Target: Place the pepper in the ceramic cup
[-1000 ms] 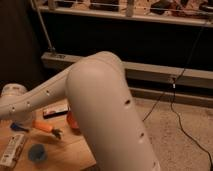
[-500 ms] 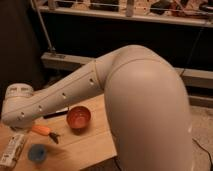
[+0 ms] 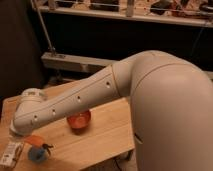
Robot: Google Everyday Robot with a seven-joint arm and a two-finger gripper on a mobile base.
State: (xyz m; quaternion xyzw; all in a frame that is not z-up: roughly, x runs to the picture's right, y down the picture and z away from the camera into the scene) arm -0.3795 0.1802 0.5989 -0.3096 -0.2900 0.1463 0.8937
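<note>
Pepper (image 3: 37, 141) is hanging near the top edge of the cup (image 3: 37, 154), its dark stem end pointing away from the cup toward the bowl side. From this angle I honestly can't tell whether it's hanging just above the cup's rim or in the air right behind the cup. Either way it isn't down inside the cup yet, since most of its orange body is showing above the rim.

So I'm reading the task as mostly done but not finished. The pepper is lined up with the cup, or very close to it. What's left is getting it to drop or slide in and then pulling the arm clear.

The gripper (image 3: 26, 134) is hanging just above and a bit to the outer side of the cup, at the end of the long white arm (image 3: 75, 102) that's reaching across the table. Its jaws are fully closed. The pepper's blunt end is sitting right by the gripper tip, touching or nearly so, but the wrist is hiding the contact. I can't say for sure the jaws are actually pinching it, though that's my guess.

Other stuff: the red bowl (image 3: 79, 120) is sitting well off from the cup, partly under the arm. A flat white packet (image 3: 10, 153) is lying near the cup on the opposite side from the bowl.
</note>
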